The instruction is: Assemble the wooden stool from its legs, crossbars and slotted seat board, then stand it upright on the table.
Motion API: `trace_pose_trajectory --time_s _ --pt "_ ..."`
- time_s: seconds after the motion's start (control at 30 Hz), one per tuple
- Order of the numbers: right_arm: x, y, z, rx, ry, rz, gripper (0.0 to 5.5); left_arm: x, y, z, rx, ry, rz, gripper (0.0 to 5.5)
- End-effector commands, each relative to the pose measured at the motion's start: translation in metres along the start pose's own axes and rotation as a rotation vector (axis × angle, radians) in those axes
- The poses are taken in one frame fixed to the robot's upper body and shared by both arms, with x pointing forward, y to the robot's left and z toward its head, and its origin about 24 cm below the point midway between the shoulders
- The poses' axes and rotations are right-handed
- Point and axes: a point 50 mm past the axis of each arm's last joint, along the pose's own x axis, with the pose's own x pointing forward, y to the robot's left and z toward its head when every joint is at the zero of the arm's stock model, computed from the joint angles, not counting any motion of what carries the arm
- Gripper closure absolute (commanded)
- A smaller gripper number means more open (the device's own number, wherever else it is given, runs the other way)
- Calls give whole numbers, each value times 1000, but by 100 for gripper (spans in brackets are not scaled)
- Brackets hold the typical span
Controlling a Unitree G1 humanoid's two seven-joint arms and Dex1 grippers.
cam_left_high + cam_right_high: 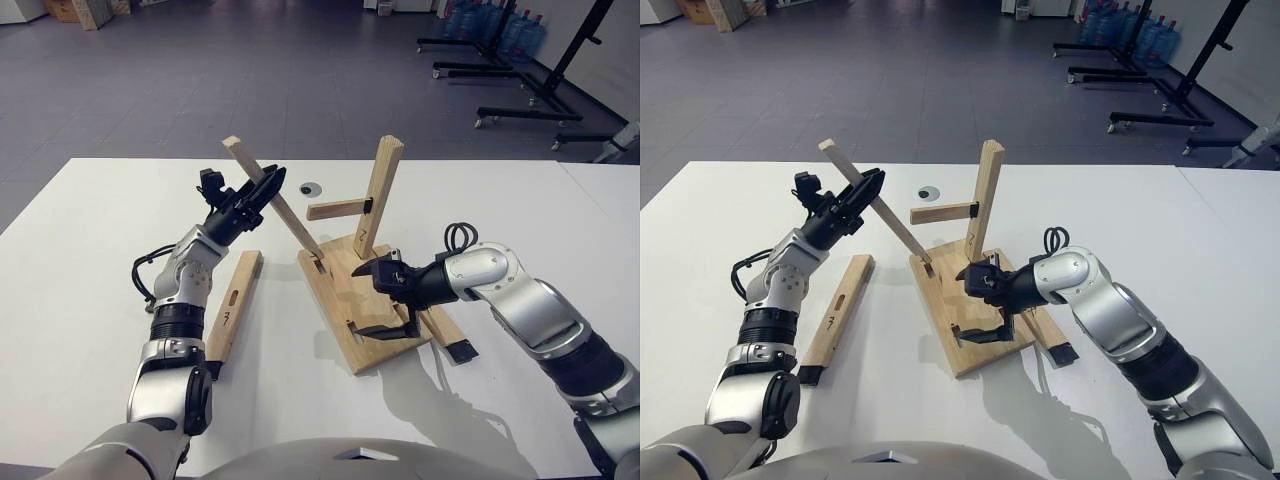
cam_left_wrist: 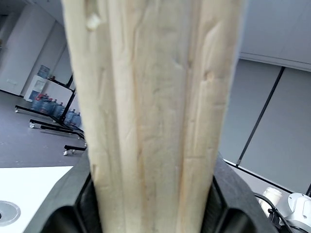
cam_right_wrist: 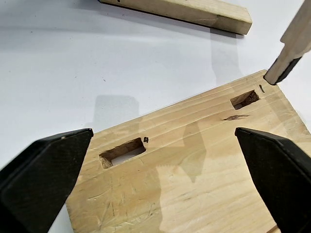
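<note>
The slotted seat board (image 1: 335, 305) lies flat on the white table (image 1: 90, 250). One leg (image 1: 380, 190) stands upright in its far side, with a crossbar (image 1: 336, 209) sticking out toward the left. My left gripper (image 1: 254, 196) is shut on a second leg (image 1: 290, 222), held tilted, its lower end at a slot on the board's left edge. In the left wrist view this leg (image 2: 150, 116) runs between the dark fingers (image 2: 73, 199). My right gripper (image 1: 374, 300) hovers open just over the board (image 3: 194, 160), between two empty slots (image 3: 122, 152).
A loose leg (image 1: 234, 303) lies on the table left of the board, beside my left forearm. Another wooden piece with a dark end (image 1: 448, 337) lies under my right wrist. A round grommet hole (image 1: 310, 188) sits at the table's far middle.
</note>
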Motion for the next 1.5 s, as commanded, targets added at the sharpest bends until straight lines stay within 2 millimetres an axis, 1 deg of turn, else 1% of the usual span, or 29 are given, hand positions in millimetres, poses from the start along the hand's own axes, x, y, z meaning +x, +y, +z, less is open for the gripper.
trace_pose_trajectory --time_s 0.03,0.23,0.4,0.47,0.67,0.87,1.1,1.27,1.37,1.5 --pt "0 0 4 -5 -3 -3 10 7 -6 -1 15 25 -23 348" --pt "2 1 3 5 -9 -3 10 3 -11 -6 59 83 20 348" --pt "3 4 2 14 -13 -8 10 -3 -10 -12 90 128 52 348" --pt "3 5 2 17 -14 -9 10 -2 -11 -15 109 155 62 348" --pt "6 8 3 21 -22 -9 10 3 -13 -15 141 179 60 348" --pt "7 9 4 22 -26 -7 10 3 -15 -20 107 168 50 348" --pt "8 9 4 22 -27 -4 10 10 -19 -18 57 139 13 348" --pt "8 9 4 25 -28 -6 10 6 -13 -25 55 165 25 348" --pt "8 9 5 20 -29 0 10 7 -9 -19 67 163 23 348" --pt "9 9 6 17 -32 3 10 14 -5 -8 99 161 5 348"
